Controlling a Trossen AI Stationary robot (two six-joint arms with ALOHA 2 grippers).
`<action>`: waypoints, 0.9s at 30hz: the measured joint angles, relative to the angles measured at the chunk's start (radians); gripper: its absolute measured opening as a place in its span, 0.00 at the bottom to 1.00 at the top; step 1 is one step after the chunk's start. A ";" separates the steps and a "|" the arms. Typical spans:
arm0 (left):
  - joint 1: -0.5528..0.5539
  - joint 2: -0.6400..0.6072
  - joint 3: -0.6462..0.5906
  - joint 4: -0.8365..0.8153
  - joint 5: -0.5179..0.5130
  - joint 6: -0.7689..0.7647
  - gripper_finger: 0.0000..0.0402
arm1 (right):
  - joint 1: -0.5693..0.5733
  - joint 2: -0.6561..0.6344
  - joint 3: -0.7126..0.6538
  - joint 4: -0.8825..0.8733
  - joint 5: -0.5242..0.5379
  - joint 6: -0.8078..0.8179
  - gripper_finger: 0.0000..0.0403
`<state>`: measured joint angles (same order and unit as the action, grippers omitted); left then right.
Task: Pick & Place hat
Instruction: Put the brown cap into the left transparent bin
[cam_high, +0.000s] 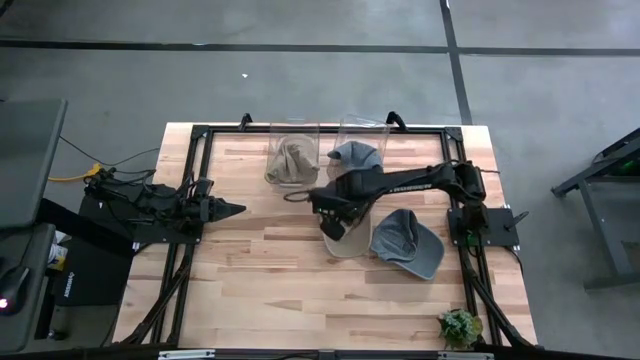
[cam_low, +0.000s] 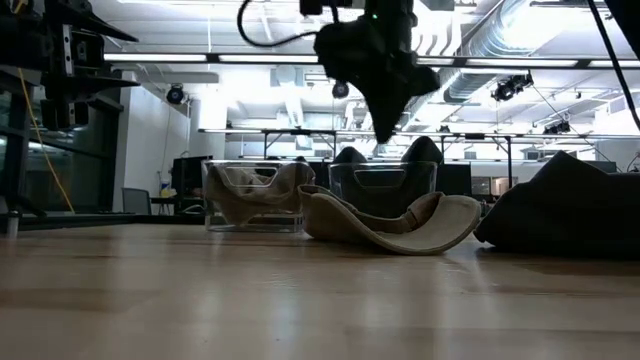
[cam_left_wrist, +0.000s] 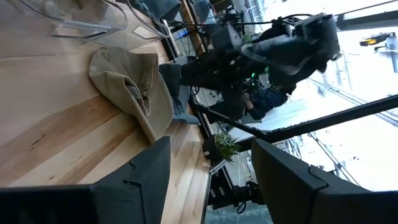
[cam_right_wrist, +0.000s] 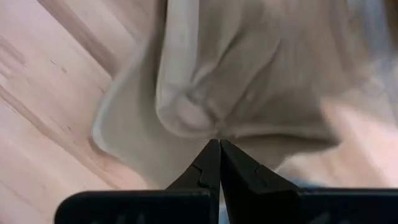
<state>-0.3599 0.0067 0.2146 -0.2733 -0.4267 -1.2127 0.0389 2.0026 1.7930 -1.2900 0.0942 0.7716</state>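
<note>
Two closed, empty fingers of the right gripper hang directly above the tan hat mid-table; the left gripper, part-open and empty, waits near the table's left edge.

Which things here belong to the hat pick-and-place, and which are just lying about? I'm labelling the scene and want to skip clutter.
In the job:
- tan hat on the table, under the right gripper, which is shut above it
- two clear bins, one with a tan hat, one with a grey hat
- grey hat on the table

Lying about:
- small potted plant
- left gripper, open, waiting at the left edge
</note>
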 joint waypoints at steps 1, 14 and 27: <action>0.000 0.000 0.000 0.000 0.000 -0.001 0.51 | 0.007 0.000 -0.016 0.000 -0.004 0.029 0.00; 0.000 0.000 0.000 -0.040 0.005 -0.026 0.51 | 0.063 -0.272 -0.447 0.276 -0.018 0.356 0.00; 0.000 0.000 0.000 -0.044 0.016 -0.025 0.51 | 0.101 -0.698 -0.869 0.494 0.065 0.510 0.00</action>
<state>-0.3603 0.0069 0.2146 -0.3178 -0.4103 -1.2381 0.1394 1.3045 0.9243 -0.7961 0.1588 1.2812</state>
